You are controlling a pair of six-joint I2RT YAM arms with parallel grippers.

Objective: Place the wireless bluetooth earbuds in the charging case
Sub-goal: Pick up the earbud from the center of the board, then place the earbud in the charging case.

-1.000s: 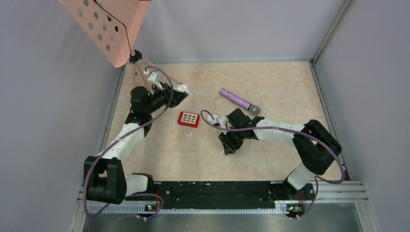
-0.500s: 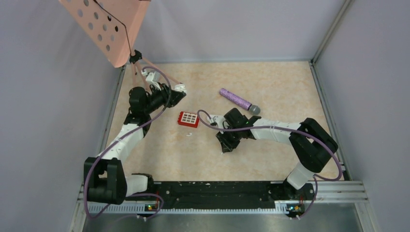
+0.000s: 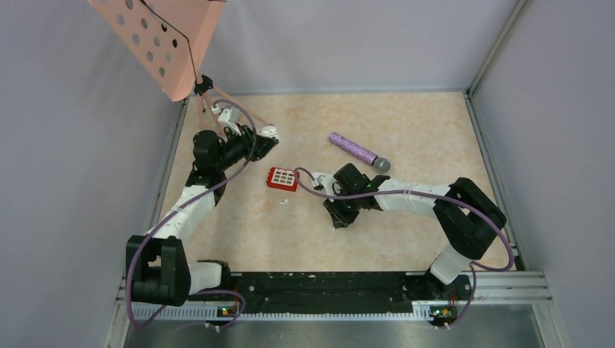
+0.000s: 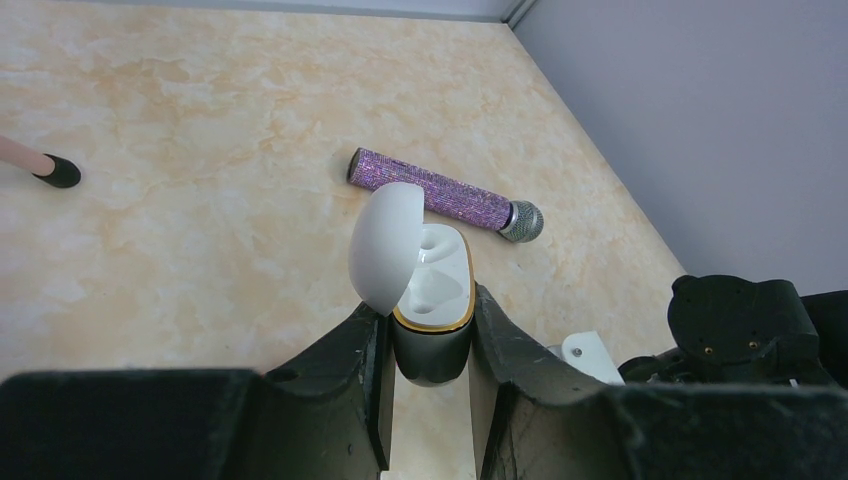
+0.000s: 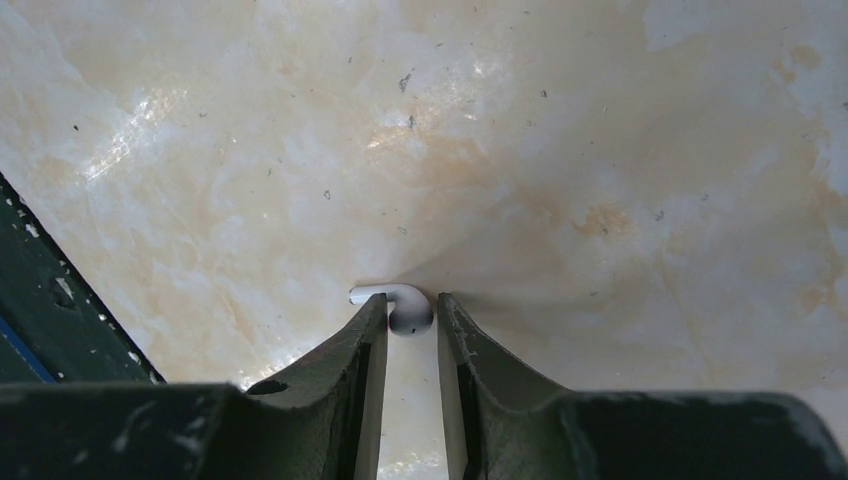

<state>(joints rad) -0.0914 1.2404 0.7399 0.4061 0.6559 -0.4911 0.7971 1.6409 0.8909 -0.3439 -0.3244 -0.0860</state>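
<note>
My left gripper [image 4: 428, 312] is shut on the dark, gold-rimmed charging case [image 4: 432, 345], held up near the back left [image 3: 268, 133]. Its white lid [image 4: 385, 245] is hinged open and the white wells inside show no buds. My right gripper [image 5: 411, 302] is down on the table at the middle [image 3: 339, 220]. One white earbud [image 5: 410, 318] lies between its fingertips, stem pointing left. The left fingertip touches the bud and a thin gap remains on the right side. A second small white earbud [image 3: 284, 201] lies on the table below the red box.
A purple glitter microphone [image 3: 359, 151] lies behind the right gripper. A red box with a white grid [image 3: 283, 178] sits between the arms. A pink perforated stand [image 3: 163, 43] rises at the back left, one of its feet [image 4: 60, 172] on the table. Grey walls enclose the table.
The right jaws have narrowed around the white earbud, and the right arm has crept slightly left. The left gripper still holds the case in much the same spot.
</note>
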